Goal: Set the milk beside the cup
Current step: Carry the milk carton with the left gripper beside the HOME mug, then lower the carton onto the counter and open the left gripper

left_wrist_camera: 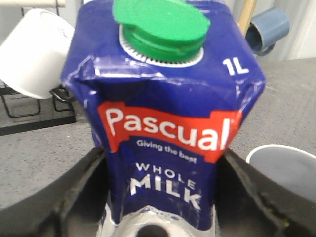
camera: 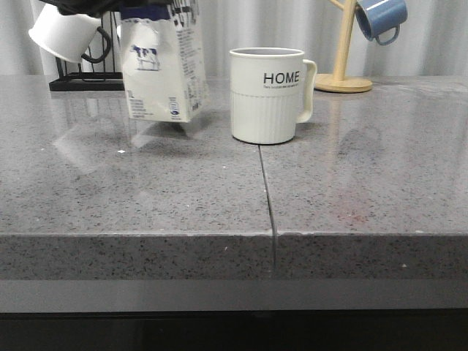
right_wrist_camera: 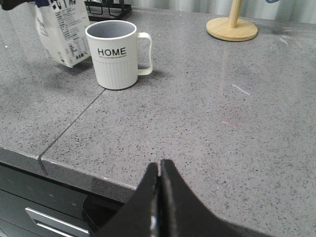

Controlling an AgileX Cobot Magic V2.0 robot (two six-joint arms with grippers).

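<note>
The milk is a white carton with a dark blue top and a green cap. It hangs tilted, low over the grey counter, just left of the cup. My left gripper is shut on the milk, one dark finger on each side of its upper part. In the front view only a dark piece of that gripper shows, at the carton's top. The cup is a cream ribbed "HOME" mug that stands upright with its handle to the right. My right gripper is shut and empty, over the counter's front edge, well short of the cup.
A white mug with a black handle hangs on a black rack at the back left. A blue mug hangs on a wooden stand at the back right. A seam runs from the counter's front edge towards the cup.
</note>
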